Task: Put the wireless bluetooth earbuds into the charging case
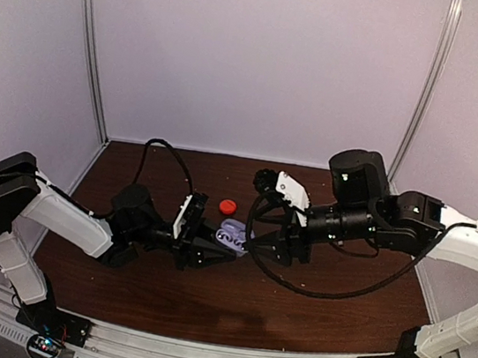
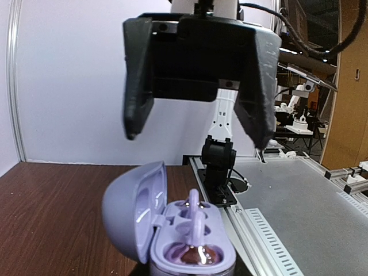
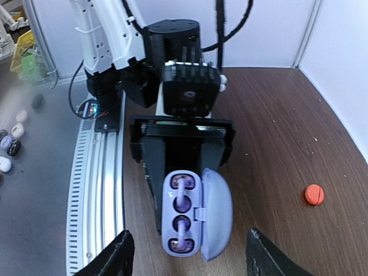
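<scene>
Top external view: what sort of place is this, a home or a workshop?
Probably a robotics lab test cell. Plain white panels wall in a dark wooden table, the left arm and right arm are bolted to a metal rail, and the left wrist view shows more robot gear on benches behind.

You are in a robot lab: white booth walls (image 1: 256, 57) around your brown tabletop (image 1: 204, 299), other robot arms (image 2: 299, 109) behind.
</scene>
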Motion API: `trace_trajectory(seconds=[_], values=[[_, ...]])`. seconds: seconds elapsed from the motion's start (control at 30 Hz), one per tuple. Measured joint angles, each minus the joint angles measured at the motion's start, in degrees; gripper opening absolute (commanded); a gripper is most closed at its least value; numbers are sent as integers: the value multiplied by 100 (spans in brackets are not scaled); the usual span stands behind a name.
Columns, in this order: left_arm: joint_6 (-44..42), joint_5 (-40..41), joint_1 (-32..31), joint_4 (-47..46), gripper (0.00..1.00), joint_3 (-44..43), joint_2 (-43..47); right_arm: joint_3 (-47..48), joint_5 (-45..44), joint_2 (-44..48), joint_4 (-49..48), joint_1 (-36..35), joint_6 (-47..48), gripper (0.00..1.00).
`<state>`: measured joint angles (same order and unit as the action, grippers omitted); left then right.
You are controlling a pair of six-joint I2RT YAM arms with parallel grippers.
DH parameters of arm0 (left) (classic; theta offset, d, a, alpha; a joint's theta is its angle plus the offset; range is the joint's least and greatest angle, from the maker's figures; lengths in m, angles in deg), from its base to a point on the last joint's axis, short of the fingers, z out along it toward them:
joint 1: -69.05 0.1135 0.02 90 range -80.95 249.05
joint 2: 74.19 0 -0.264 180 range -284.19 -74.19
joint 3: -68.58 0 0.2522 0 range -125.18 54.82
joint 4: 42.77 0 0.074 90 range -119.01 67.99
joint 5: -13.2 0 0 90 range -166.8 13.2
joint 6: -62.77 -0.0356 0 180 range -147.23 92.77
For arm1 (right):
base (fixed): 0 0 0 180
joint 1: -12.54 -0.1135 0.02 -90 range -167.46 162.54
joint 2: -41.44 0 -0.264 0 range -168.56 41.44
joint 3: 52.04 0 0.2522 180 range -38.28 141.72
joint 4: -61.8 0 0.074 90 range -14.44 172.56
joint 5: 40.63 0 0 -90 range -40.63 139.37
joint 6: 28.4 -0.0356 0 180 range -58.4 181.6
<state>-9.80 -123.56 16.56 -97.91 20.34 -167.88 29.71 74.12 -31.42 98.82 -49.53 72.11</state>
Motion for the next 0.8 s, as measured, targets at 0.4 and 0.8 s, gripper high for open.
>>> trace_trajectory(seconds=[0.4, 0.8], values=[[4, 11, 0, 2, 0, 0, 0, 9, -157, -411, 98, 28, 52, 55], [168, -199, 4, -164, 0, 2, -7, 11, -138, -260, 129, -291, 422, 52]])
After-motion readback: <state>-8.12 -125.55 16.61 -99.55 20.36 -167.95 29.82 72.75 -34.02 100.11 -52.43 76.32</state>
